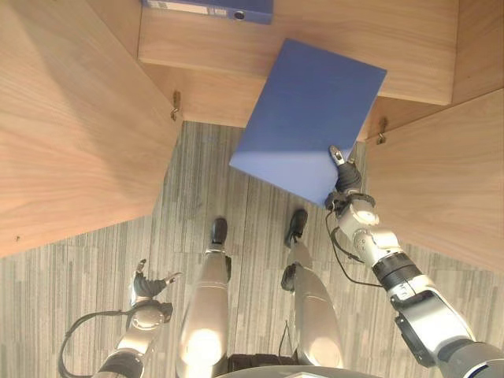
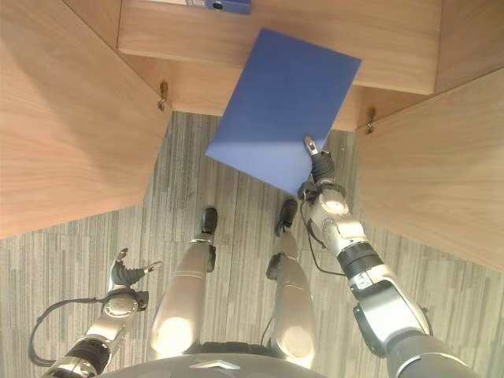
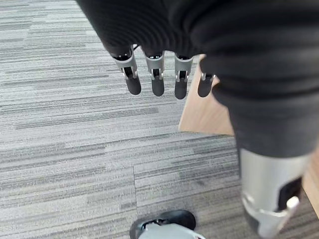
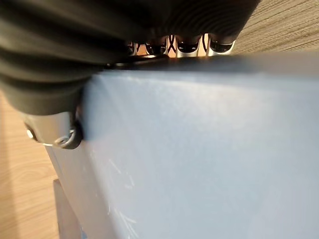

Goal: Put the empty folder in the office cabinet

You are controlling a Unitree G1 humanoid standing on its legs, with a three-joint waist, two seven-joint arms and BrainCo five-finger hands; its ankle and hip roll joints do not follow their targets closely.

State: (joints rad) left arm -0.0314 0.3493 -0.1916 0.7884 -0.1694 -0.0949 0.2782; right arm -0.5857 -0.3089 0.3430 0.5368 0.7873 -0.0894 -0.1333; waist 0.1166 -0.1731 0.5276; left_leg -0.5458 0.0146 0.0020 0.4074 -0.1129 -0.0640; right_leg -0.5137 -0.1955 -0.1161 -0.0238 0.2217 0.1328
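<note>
A flat blue folder [image 1: 309, 118] hangs tilted in front of the open wooden cabinet [image 1: 346, 47], its far corner over the shelf edge. My right hand [image 1: 344, 179] is shut on the folder's near corner, thumb on top and fingers beneath; up close the folder [image 4: 199, 149] spreads out past the thumb [image 4: 55, 134]. My left hand [image 1: 146, 282] hangs low by my side over the carpet, fingers [image 3: 157, 82] straight and holding nothing.
The cabinet's two doors stand open, the left door [image 1: 71, 118] and the right door [image 1: 441, 173] flanking the opening. Another blue binder [image 1: 213, 8] lies on the shelf at the back left. Grey striped carpet [image 1: 197, 189] covers the floor.
</note>
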